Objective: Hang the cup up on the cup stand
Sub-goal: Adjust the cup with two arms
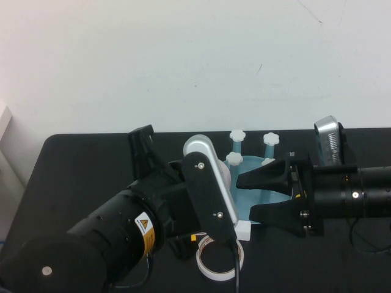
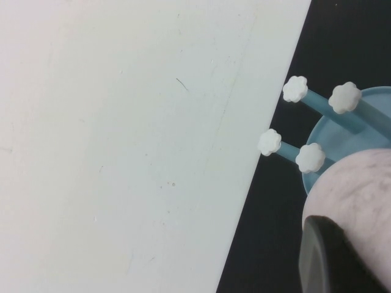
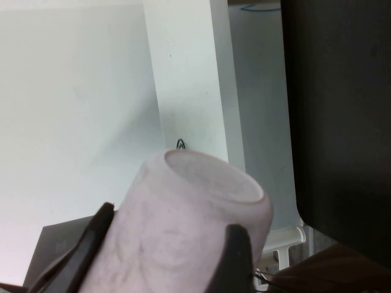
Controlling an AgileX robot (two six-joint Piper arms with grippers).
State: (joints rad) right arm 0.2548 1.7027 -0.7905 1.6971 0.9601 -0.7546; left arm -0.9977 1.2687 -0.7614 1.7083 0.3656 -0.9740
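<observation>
Though the left arm fills the near left of the black table (image 1: pixel 79 171), its left gripper (image 2: pixel 333 259) is partly visible in the high view. It has reached in beside the cup stand (image 1: pixel 256 192). In the left wrist view a dark rounded part of it lies against the cup (image 2: pixel 360 189), and I cannot tell whether it is gripping. A white tape ring (image 1: pixel 219 262) lies flat on the table just below that arm.

To the right stands the light-blue stand, its four white flower caps all bare. The pale pink cup is held at the dish's near-left edge, beside the posts and on none of them.

From the right, the right gripper (image 1: pixel 256 198) reaches over the dish. In its wrist view its two dark fingers (image 3: pixel 235 256) are open on opposite sides of the cup. On that arm is mounted a silver-and-black device (image 1: pixel 328 140).
</observation>
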